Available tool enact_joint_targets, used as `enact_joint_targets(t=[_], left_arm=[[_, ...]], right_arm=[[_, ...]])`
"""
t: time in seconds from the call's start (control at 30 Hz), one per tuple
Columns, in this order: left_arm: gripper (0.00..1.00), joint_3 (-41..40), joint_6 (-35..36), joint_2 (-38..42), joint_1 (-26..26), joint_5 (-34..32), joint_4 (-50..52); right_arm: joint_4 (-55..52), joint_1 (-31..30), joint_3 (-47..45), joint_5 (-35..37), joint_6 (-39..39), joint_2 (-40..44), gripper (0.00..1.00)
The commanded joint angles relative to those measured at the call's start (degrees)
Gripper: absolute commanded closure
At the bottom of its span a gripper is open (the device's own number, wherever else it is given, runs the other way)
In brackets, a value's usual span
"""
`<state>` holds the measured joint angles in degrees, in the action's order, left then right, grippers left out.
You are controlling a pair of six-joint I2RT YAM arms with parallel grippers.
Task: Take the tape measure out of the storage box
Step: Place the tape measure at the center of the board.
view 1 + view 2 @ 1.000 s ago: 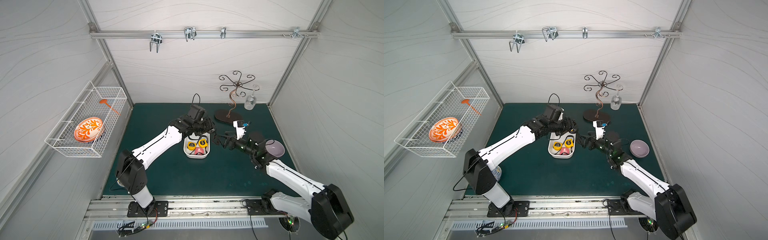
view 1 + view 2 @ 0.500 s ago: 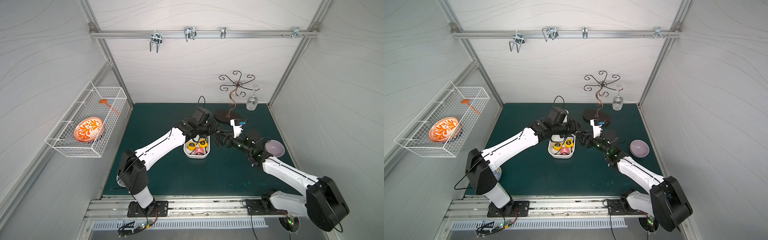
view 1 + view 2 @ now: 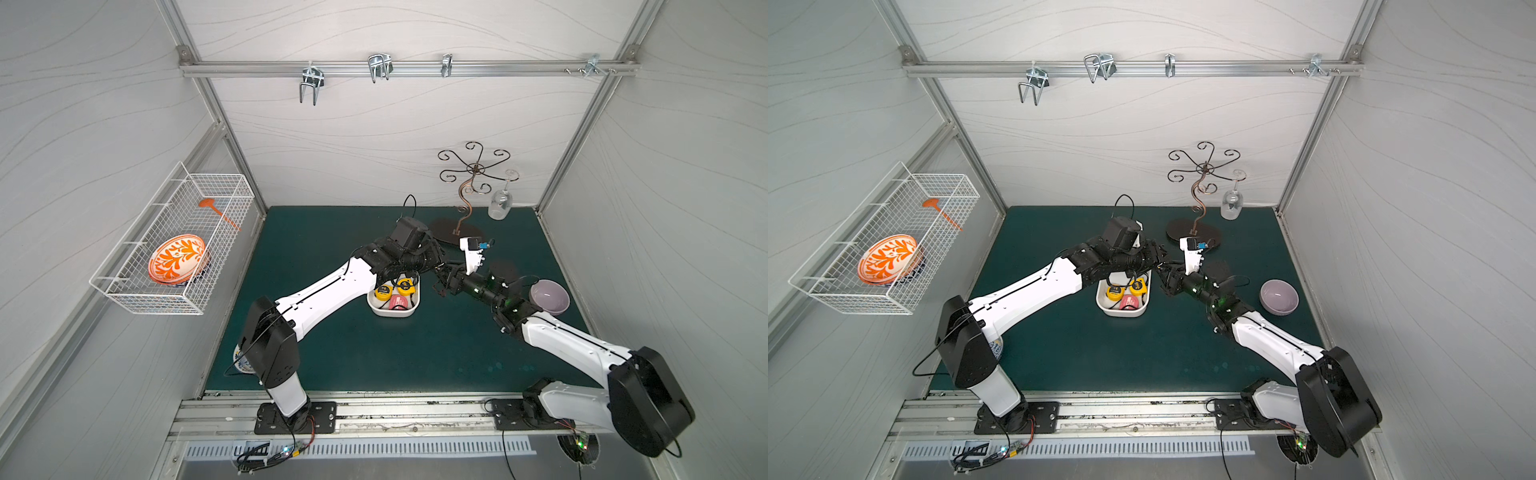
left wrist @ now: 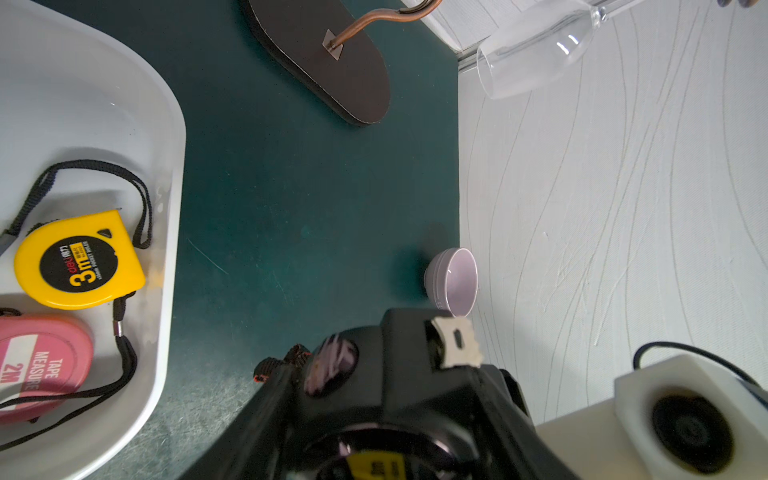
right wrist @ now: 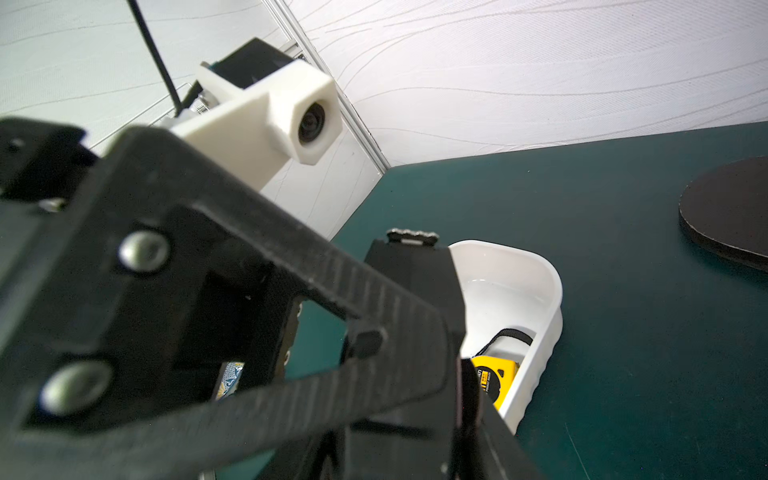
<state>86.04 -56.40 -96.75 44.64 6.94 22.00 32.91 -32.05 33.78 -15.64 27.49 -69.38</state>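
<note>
Left arm: it is stretched across the mat, with the wrist carried above the far end of the box [image 3: 394,313]. The left gripper [image 3: 436,262] is held over the box's far-right corner. Whether its jaws are parted or closed on anything cannot be told, as they are masked by the right gripper [image 3: 444,281], which is brought in close against it. Contact between the two cannot be confirmed. The right gripper's state cannot be told either. A black shape with a yellow patch is noted at the near edge of the left wrist view and is a tape measure.

Task item: one tape measure is seen outside the box, between the two grippers. Inside, a yellow tape measure [image 3: 383,291], a second yellow tape measure [image 4: 79,259] and a pink tape measure [image 4: 41,365] are laid flat, close together. A black cord [image 4: 124,361] from the second yellow one is draped across the pink one.

Risks, as judged:
- The grippers could be knocked together, since little room is left between them.
- A neighbour could be dragged out by the crossed cord.
- The light box could be pulled along.
- Further right, the bowl [image 3: 547,296] is set just beside the right forearm and could be swept aside.
</note>
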Motion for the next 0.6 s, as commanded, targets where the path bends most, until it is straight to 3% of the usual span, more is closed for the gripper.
enact_joint_targets(t=[0.0,0.1,0.2,0.4,0.57], left_arm=[[0.7,1.63,0.58,1.21,0.18,-1.73,-3.17],[0.27,2.03,2.97,1.86,-0.15,-3.66,-1.96],[0.0,1.82,5.82,2.98,-1.19,-5.62,0.05],[0.0,-0.75,11.61,6.37,-4.56,-8.41,2.94],[0.0,0.09,20.71,5.81,-7.3,-9.66,9.02]], right_arm=[[0.45,-0.2,-0.65,1.36,-0.61,1.59,0.95],[-1.74,0.13,-1.08,2.83,-1.35,2.73,0.97],[-4.27,2.74,-1.33,1.87,-0.14,3.22,0.97],[-7.24,11.3,-0.92,-3.21,4.11,0.36,0.97],[-10.94,17.98,3.02,-9.19,9.2,-8.26,0.97]])
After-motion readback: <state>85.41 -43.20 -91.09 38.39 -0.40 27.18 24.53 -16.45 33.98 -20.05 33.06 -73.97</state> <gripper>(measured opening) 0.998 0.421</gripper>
